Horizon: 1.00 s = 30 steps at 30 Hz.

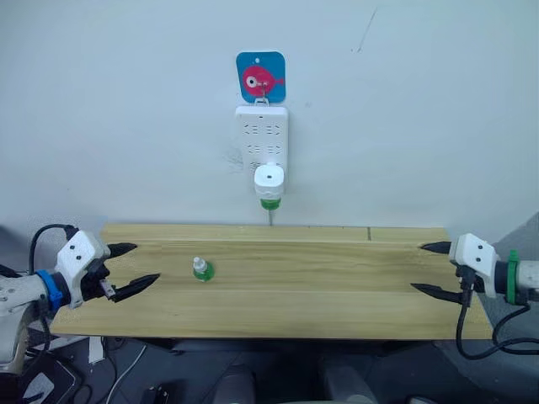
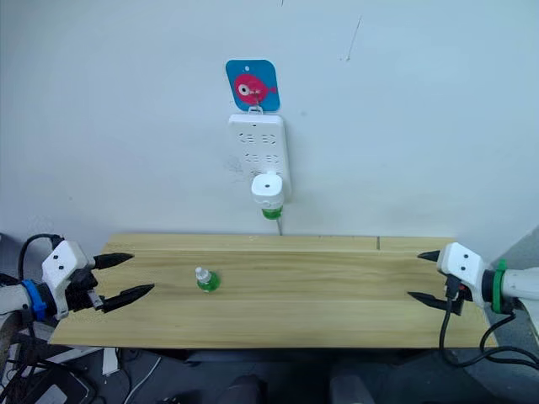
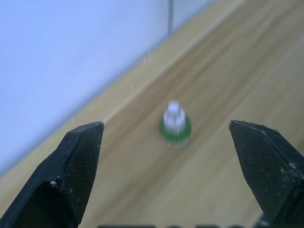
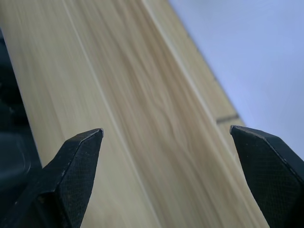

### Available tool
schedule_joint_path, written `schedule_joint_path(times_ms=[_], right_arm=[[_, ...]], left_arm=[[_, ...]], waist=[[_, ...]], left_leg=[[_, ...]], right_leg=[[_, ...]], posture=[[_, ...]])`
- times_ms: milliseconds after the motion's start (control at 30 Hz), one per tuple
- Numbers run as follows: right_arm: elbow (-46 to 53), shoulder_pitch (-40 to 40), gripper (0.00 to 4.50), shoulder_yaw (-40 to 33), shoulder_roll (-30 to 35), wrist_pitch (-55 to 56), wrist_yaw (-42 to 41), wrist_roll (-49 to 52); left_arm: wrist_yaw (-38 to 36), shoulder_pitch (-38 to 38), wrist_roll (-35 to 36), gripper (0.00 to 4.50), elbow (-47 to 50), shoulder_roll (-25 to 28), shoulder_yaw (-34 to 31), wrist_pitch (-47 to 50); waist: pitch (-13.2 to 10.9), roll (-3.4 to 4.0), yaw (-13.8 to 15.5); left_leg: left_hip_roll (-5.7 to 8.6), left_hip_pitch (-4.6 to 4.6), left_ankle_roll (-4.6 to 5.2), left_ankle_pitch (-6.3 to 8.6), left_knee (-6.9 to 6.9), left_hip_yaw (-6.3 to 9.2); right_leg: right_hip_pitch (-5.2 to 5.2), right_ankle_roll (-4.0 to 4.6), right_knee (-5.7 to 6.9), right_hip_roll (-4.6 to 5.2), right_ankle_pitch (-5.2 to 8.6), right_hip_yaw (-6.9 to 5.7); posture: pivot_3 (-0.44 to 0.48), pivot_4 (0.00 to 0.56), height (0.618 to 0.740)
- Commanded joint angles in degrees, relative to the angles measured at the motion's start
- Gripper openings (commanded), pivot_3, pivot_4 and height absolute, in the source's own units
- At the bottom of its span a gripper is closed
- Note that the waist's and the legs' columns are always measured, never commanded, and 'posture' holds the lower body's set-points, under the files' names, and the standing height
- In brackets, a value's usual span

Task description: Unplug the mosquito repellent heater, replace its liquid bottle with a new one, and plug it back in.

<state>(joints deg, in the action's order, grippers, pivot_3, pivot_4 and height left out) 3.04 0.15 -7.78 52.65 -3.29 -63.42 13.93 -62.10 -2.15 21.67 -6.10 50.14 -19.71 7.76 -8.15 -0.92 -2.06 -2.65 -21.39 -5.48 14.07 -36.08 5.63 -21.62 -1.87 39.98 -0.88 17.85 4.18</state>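
Observation:
The white mosquito repellent heater (image 1: pixel 269 178) is plugged into the bottom of a white power strip (image 1: pixel 261 139) on the wall, with a green liquid bottle (image 1: pixel 269 202) fitted under it. A second small green bottle with a white top (image 1: pixel 202 269) stands on the wooden table (image 1: pixel 337 286), left of centre; it also appears as the green bottle (image 3: pixel 175 125) ahead of my left fingers. My left gripper (image 1: pixel 135 269) is open at the table's left end, well short of that bottle. At the table's right end my right gripper (image 1: pixel 434 269) is open and holds nothing.
A blue hook plate with a pink fish picture (image 1: pixel 260 77) holds the power strip on the white wall. A thin cord (image 1: pixel 270 217) drops from the strip to the table's back edge. Black cables hang under both ends of the table.

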Motion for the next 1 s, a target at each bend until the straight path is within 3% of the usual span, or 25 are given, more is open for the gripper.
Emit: schedule_joint_path(times_ms=[33,367,467,600,1000], right_arm=[[10.57,-1.4,4.47,-1.73,-1.96,-5.85,3.58,5.06],[31.24,-9.64,4.47,-2.38,-10.23,-26.63,19.36,18.02],[33.56,-10.61,4.47,-2.47,-10.91,-29.79,21.95,19.75],[35.48,-11.75,4.5,-2.44,-11.14,-32.13,24.4,21.4],[39.81,-14.0,4.5,-1.25,-11.34,-36.42,29.07,24.85]], left_arm=[[3.6,4.2,3.75,4.5,6.5,-1.94,0.46,5.16],[10.41,23.28,5.58,4.5,6.75,-7.41,5.84,15.07],[11.26,26.96,5.95,4.5,4.54,-9.37,5.99,15.53],[12.05,31.28,4.06,3.64,-0.05,-11.84,7.62,13.73],[8.52,41.27,-0.85,3.64,-15.44,-15.16,12.08,6.07]], waist=[[-0.05,0.0,-0.21],[-1.41,-0.03,-1.45],[-1.53,-0.06,-1.94],[-2.01,-0.13,-2.84],[-2.77,-0.16,-4.19]], left_leg=[[0.0,0.0,0.0,0.0,-0.02,0.02],[0.02,-0.04,0.0,0.0,-0.06,0.15],[0.03,-0.07,0.0,0.0,-0.06,0.15],[0.03,-0.08,0.0,0.0,-0.04,0.17],[0.04,-0.43,0.01,0.0,-0.04,0.24]], right_leg=[[0.0,0.0,0.01,-0.01,0.0,-0.01],[0.09,-0.01,-0.02,-0.02,-0.01,-0.08],[0.07,-0.02,-0.05,-0.02,-0.01,-0.08],[0.04,-0.02,-0.05,-0.02,-0.01,-0.1],[-0.26,-0.03,-0.04,-0.02,-0.03,-0.15]], posture=[[-0.053,0.139,0.74],[-0.122,0.176,0.74],[-0.138,0.181,0.74],[-0.156,0.186,0.74],[-0.189,0.202,0.74]])
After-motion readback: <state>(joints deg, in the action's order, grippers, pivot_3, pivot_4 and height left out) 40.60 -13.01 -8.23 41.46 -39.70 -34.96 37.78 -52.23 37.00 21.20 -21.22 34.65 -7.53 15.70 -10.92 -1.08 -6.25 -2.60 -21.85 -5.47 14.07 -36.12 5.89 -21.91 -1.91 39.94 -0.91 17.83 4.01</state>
